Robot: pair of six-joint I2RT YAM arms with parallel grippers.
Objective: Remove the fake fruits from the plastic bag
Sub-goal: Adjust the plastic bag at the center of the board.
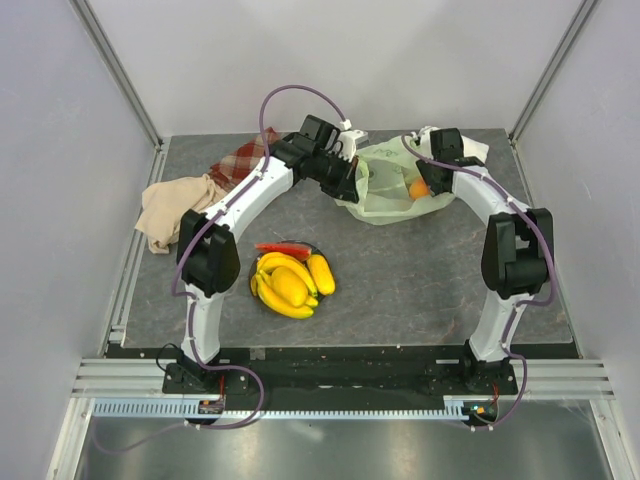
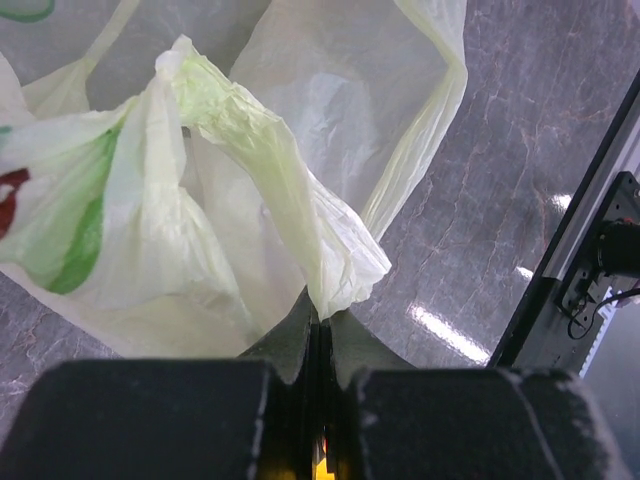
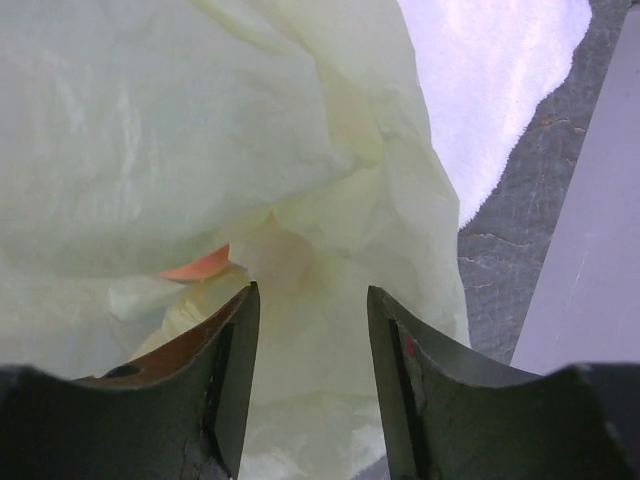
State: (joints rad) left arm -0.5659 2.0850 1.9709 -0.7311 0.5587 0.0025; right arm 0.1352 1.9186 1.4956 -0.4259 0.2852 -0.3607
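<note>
The pale yellow-green plastic bag [image 1: 390,195] lies at the back of the table. An orange peach [image 1: 418,187] shows inside it, and a sliver of the peach [image 3: 195,268] shows in the right wrist view. My left gripper [image 1: 360,178] is shut on a fold of the bag's edge [image 2: 330,270] and holds it up. My right gripper [image 1: 433,180] is open, its jaws astride the bag's bulging wall [image 3: 310,300] next to the peach. A banana bunch [image 1: 272,292], yellow oblong fruits [image 1: 290,283] and a red watermelon slice [image 1: 283,247] lie on a dark plate [image 1: 255,268].
A beige cloth [image 1: 175,212] and a red checked cloth [image 1: 240,160] lie at the back left. A white towel [image 1: 472,150] lies behind the bag; it also shows in the right wrist view [image 3: 500,80]. Metal frame rails run along the table's sides.
</note>
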